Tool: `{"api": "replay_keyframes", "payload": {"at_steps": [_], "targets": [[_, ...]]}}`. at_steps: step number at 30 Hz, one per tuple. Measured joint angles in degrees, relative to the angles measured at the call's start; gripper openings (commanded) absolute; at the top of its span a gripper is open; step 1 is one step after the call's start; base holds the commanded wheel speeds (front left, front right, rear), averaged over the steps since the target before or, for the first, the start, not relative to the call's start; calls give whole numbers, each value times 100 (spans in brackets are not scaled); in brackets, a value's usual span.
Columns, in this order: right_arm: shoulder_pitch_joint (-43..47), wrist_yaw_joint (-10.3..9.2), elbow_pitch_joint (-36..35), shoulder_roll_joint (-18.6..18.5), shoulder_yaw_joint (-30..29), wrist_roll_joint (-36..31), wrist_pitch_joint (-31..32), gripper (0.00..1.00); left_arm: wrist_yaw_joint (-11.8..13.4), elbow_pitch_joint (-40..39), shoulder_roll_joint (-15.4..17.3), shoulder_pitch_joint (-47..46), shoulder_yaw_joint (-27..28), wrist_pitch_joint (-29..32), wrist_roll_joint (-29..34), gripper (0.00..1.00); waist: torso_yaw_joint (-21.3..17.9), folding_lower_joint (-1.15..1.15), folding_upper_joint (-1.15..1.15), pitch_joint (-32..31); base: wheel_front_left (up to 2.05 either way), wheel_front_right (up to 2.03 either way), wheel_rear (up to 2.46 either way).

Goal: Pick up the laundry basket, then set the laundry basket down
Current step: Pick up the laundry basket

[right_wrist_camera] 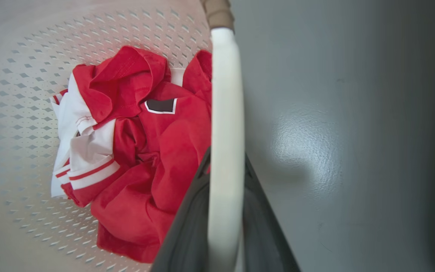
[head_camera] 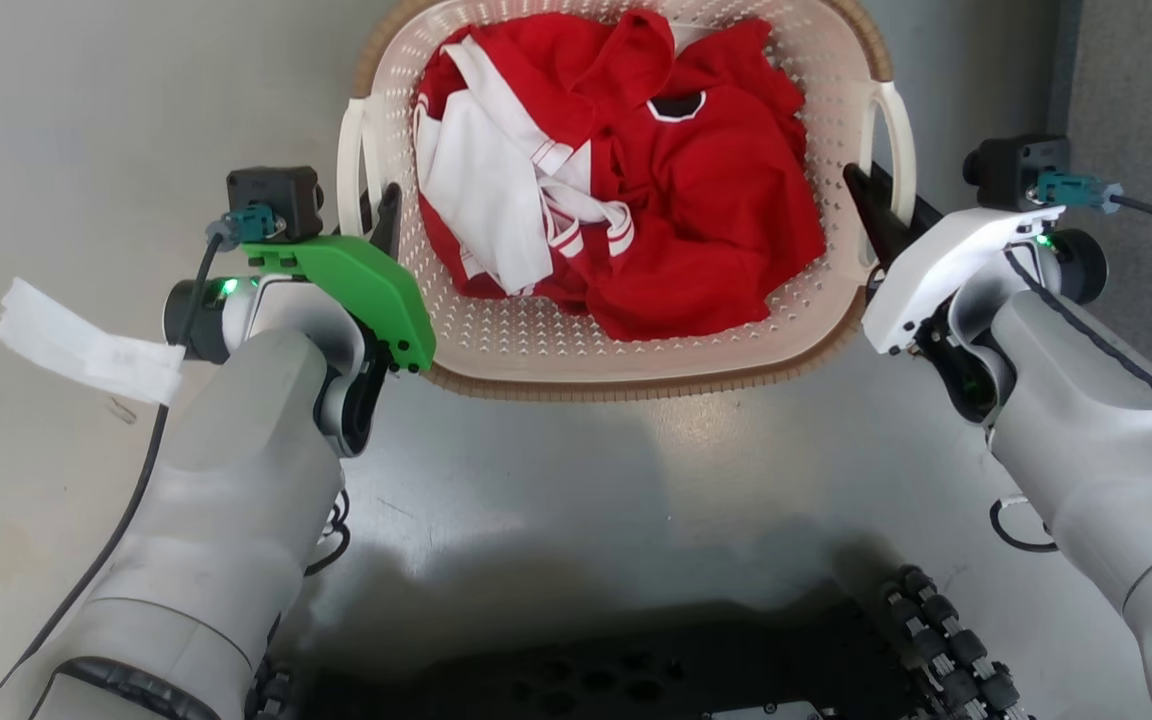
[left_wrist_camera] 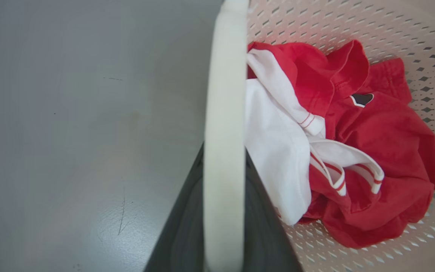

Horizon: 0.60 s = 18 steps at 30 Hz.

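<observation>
Straddling the basket's (head_camera: 536, 335) two side loops, both grippers sit at its flanks, and the basket lies directly between them. The left gripper (head_camera: 381, 205) has its dark fingers (left_wrist_camera: 181, 226) on either side of the left handle (head_camera: 351, 160). They press against the white strap with no gap showing in its wrist view, so it is clamped on the basket by that handle. The right gripper (head_camera: 881, 200) does the same on the right handle (head_camera: 902, 130), its fingers (right_wrist_camera: 187, 226) hugging the strap from both sides.

Inward of each gripper, past the handle, a heap of red and white clothes (head_camera: 696, 200) lies on the perforated bottom. Outward of each gripper is grey floor (head_camera: 86, 120). The brown rim (head_camera: 636, 385) curves from one gripper's base to the other's, on the robot's side. Whether the basket rests on the floor or hangs clear of it, I cannot tell. A white tag (head_camera: 86, 345) sticks out from the left wrist, away from the basket.
</observation>
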Motion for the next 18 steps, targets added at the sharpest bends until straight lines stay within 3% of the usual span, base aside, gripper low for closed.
{"api": "replay_keyframes", "payload": {"at_steps": [18], "targets": [[60, 0, 305, 168, 541, 505, 66, 0, -135, 665, -20, 113, -250, 318, -471, 0, -90, 0, 0, -1105, 0, 0, 0]]}}
